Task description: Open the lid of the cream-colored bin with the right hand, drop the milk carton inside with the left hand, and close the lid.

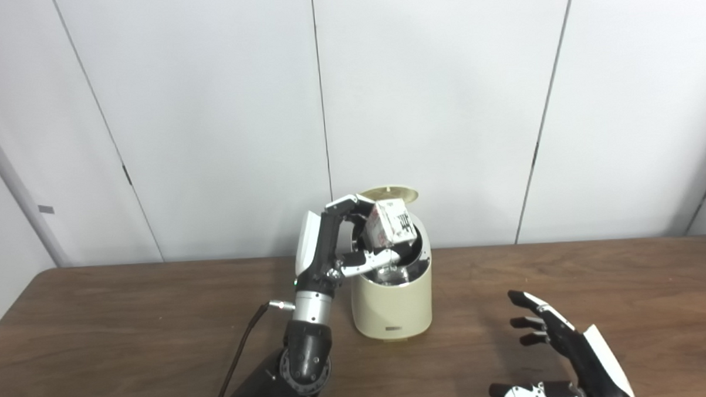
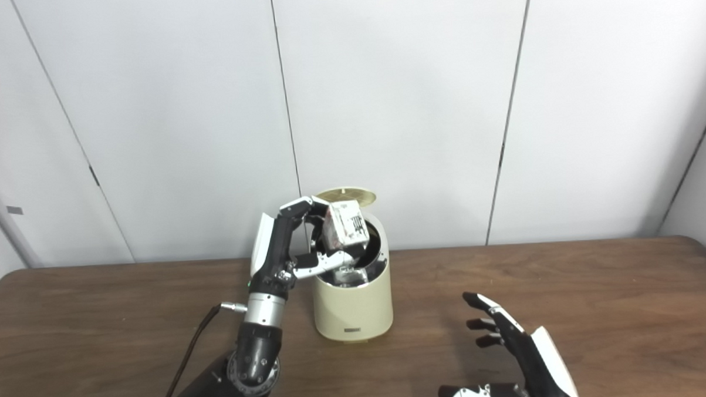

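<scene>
The cream-colored bin (image 1: 392, 306) stands mid-table with its round lid (image 1: 389, 193) tipped up at the back. My left hand (image 1: 345, 240) is raised at the bin's left rim, shut on the white milk carton (image 1: 390, 223). The carton is tilted and sits right over the bin's open mouth, its lower end at the rim. My right hand (image 1: 555, 356) hovers low over the table at the front right, open, fingers spread, well apart from the bin. In the right eye view the carton (image 2: 345, 224) and bin (image 2: 352, 307) appear the same.
The brown wooden table (image 1: 128, 324) stretches wide on both sides of the bin. A dark cable (image 1: 241, 349) runs along my left forearm. White wall panels (image 1: 443, 101) stand close behind the table's far edge.
</scene>
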`<move>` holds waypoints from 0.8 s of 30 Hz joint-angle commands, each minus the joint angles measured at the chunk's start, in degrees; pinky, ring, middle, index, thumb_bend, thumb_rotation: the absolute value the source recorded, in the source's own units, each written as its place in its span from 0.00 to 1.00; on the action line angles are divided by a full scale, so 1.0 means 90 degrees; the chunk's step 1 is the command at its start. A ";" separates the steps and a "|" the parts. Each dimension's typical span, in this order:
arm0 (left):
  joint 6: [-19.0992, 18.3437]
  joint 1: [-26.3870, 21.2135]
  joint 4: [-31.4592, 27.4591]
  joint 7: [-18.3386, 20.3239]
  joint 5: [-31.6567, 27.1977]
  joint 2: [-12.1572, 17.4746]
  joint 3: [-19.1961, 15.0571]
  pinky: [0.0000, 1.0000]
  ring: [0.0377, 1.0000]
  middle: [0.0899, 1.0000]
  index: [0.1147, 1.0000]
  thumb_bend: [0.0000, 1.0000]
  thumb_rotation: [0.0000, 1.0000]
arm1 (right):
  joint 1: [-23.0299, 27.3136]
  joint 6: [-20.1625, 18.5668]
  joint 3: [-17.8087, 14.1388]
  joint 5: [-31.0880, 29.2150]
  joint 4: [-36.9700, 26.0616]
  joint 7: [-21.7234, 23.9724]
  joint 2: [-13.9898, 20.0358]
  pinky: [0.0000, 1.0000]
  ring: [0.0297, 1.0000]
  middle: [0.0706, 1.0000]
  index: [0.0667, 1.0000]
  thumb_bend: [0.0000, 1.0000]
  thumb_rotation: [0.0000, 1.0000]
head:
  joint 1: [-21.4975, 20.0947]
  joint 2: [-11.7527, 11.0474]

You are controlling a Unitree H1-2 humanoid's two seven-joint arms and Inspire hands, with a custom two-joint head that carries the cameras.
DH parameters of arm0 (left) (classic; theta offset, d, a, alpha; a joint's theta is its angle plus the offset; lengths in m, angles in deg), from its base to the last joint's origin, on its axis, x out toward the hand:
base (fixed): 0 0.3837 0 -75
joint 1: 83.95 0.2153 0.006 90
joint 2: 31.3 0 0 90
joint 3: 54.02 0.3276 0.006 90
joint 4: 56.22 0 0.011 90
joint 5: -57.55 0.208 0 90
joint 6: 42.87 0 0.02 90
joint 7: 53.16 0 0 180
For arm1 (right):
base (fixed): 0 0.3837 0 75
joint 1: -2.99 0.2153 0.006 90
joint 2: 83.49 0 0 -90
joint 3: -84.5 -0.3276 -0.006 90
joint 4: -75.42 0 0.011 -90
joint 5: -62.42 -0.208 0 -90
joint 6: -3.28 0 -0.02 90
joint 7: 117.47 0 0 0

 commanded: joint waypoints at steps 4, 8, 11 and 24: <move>0.0058 -0.0173 0.0038 0.0171 0.0129 -0.0011 -0.0009 0.60 0.69 0.67 0.43 0.52 0.06 | 0.0147 0.0138 -0.0043 -0.0082 -0.0218 -0.0020 0.0051 0.65 0.75 0.86 0.84 0.72 0.12 | 0.0003 0.0021; 0.0058 -0.0167 0.0010 0.0242 0.0103 0.0001 -0.0051 0.61 0.71 0.70 0.59 0.80 0.13 | 0.0174 0.0134 -0.0028 -0.0057 -0.0213 -0.0009 0.0072 0.65 0.75 0.86 0.84 0.72 0.11 | 0.0016 0.0022; 0.0058 -0.0148 -0.0031 0.0314 0.0069 -0.0002 -0.0098 0.62 0.73 0.73 0.65 0.88 0.18 | 0.0174 0.0085 -0.0019 -0.0060 -0.0263 0.0016 0.0066 0.65 0.76 0.86 0.84 0.72 0.11 | 0.0032 0.0023; 0.0058 -0.0133 -0.0112 0.0187 0.0190 0.0052 -0.0122 0.65 0.75 0.77 0.71 0.89 0.24 | 0.0166 0.0011 -0.0007 -0.0047 -0.0327 0.0061 0.0046 0.65 0.75 0.86 0.84 0.72 0.08 | 0.0084 0.0039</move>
